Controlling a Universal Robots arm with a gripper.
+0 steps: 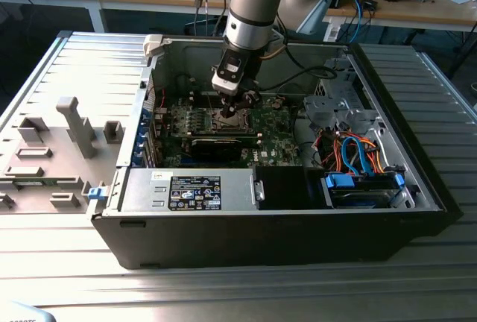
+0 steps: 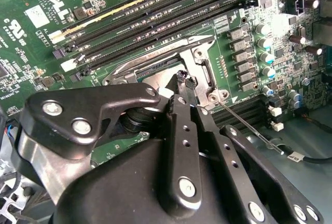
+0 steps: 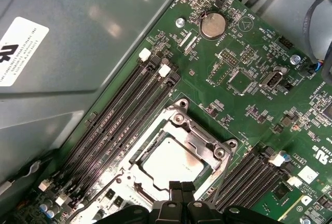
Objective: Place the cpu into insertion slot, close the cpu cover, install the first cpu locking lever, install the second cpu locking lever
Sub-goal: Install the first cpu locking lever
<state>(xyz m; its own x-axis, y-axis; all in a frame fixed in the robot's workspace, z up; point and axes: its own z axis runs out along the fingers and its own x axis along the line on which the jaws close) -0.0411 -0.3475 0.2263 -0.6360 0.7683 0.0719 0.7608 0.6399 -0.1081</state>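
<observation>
Black claw (image 2: pixel 184 81): we see its two fingertips pressed together, pinched closed with nothing we can make out between them, low over the socket (image 3: pixel 180 111).
Silvery cpu (image 3: pixel 174 161): seated in the socket, directly under and just ahead of the tips. It is square, so there is no long axis to mind.
Flat cpu cover (image 3: pixel 199 136): we judge it lowered around the chip, whose top shows through the opening. The tips stand at its edge.
Thin locking lever (image 2: pixel 249 125): a wire rod just beside the tips, and we cannot tell if they touch. Its long axis runs from the socket's corner out across a memory bank, and we judge it not yet latched.
Dark memory slots (image 3: pixel 124 115): rows close along the socket's sides, with little room there.
Dial on the exterior view, socket at centre: power supply (image 1: pixel 186 188) at six o'clock, drive cage (image 1: pixel 358 165) at four, case wall (image 1: pixel 246 46) at twelve, all well apart. The open room is straight up.
</observation>
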